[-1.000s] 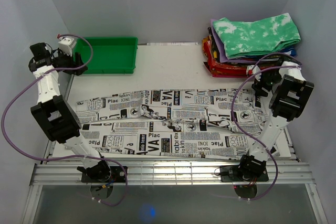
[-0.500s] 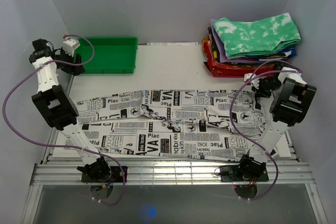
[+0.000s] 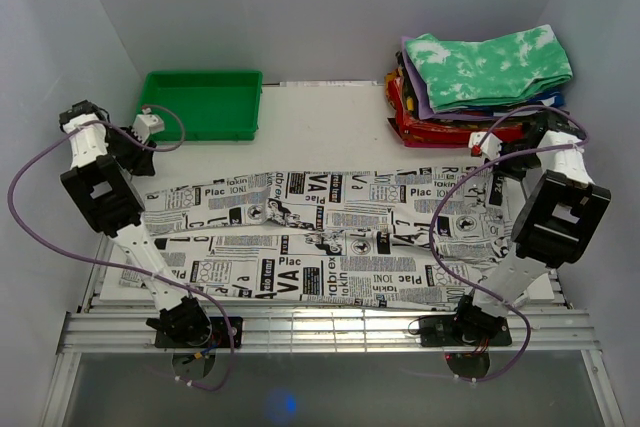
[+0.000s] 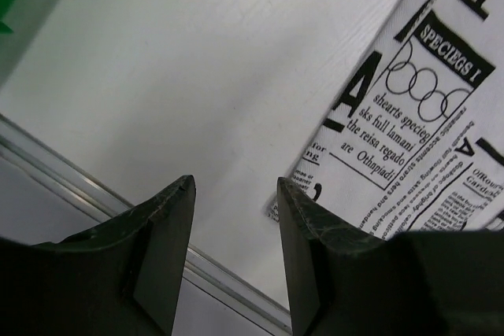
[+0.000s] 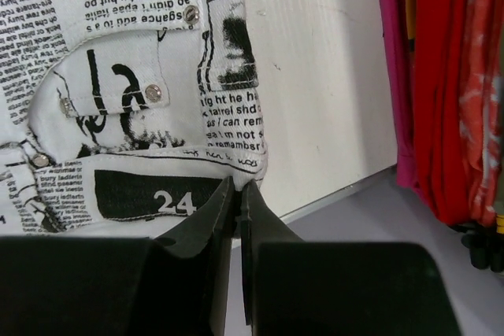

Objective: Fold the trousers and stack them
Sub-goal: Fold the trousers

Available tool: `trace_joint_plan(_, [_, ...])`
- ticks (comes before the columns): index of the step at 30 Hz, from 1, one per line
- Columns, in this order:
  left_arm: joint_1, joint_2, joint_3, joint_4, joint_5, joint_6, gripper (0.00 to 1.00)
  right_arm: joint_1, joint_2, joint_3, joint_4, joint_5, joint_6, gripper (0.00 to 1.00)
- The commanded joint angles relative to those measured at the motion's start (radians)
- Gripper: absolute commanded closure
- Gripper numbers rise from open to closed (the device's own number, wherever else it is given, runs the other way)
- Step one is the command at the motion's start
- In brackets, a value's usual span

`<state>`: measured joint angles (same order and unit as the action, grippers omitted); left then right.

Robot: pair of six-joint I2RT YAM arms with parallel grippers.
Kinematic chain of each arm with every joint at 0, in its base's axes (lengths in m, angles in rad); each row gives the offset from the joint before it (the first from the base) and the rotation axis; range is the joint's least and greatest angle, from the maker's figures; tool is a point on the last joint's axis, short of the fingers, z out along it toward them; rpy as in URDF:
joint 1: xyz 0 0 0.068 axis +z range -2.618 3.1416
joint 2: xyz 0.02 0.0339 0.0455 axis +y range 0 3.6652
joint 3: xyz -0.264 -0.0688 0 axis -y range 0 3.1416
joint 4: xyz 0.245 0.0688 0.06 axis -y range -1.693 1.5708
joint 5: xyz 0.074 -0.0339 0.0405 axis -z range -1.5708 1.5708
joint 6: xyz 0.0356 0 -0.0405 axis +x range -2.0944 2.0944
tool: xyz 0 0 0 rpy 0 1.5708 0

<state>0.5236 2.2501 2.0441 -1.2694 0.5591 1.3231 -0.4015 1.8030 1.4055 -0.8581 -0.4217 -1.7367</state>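
Note:
The trousers, white with black newspaper print, lie spread lengthwise across the table, legs to the left and waist to the right. My right gripper is at the far waist corner. In the right wrist view it is shut on the waistband edge of the trousers, beside a black "24" label. My left gripper hovers by the far left hem. Seen from the left wrist, it stands open over bare table, and the hem corner of the trousers lies just beside the right finger.
A green bin sits at the back left. At the back right stands a stack of folded clothes, green tie-dye on top, with red layers close to my right gripper. The table's metal edge rail runs under the left fingers.
The right gripper has shut on the waistband corner. The left arm has come away from the green bin, down to the left hem, and its jaws have narrowed somewhat.

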Motion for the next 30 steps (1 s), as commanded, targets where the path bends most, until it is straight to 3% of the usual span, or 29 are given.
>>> trace_joint_plan(1, [0.003,0.029,0.001,-0.107,-0.06,0.149,0.43,0.001,-0.053,-0.017,0.028,0.003,0.02,0.92])
trace_joint_plan(15, [0.003,0.075,-0.105,-0.131,-0.165,0.202,0.53,0.007,-0.119,-0.057,0.03,0.034,0.025,0.92])
trace_joint_plan(21, [0.004,0.042,-0.138,-0.133,-0.122,0.194,0.43,0.015,-0.1,-0.03,0.014,0.034,0.019,0.92])
trace_joint_plan(30, [0.004,0.002,-0.045,-0.134,-0.041,0.185,0.43,0.02,-0.087,-0.016,0.008,0.037,0.008,0.92])
